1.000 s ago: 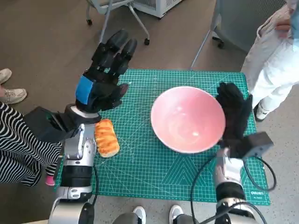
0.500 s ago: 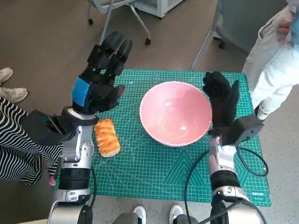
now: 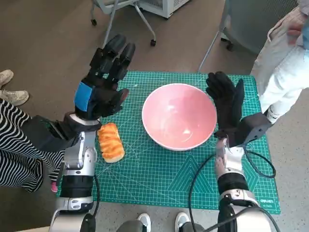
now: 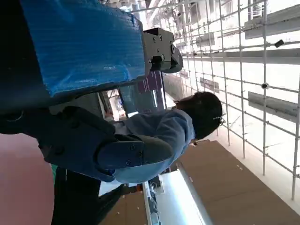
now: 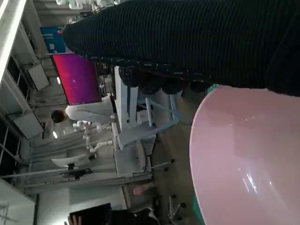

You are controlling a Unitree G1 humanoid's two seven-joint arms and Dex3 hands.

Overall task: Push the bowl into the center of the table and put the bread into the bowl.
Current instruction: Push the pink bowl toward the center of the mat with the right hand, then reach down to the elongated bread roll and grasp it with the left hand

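Head view: at the left edge of the desk (image 3: 159,188), which was covered by a green cutting mat (image 3: 145,179), the left hand (image 3: 101,84) was held raised above the surface with its fingers (image 3: 116,53) spread wide and nothing in them. The bread (image 3: 110,142) was seen lying on the mat near the left edge, just beside the left forearm and well apart from the bowl. The pink bowl (image 3: 179,116) was seen upright near the middle of the desk, somewhat toward the far edge. At its right rim the right hand (image 3: 227,104) was held flat against the bowl's side, its fingers (image 3: 218,83) extended and holding nothing. Beyond the far right corner a person in pale clothes (image 3: 282,63) was visible. In the right wrist view the glove (image 5: 197,37) was shown just beside the bowl's rim (image 5: 201,122).
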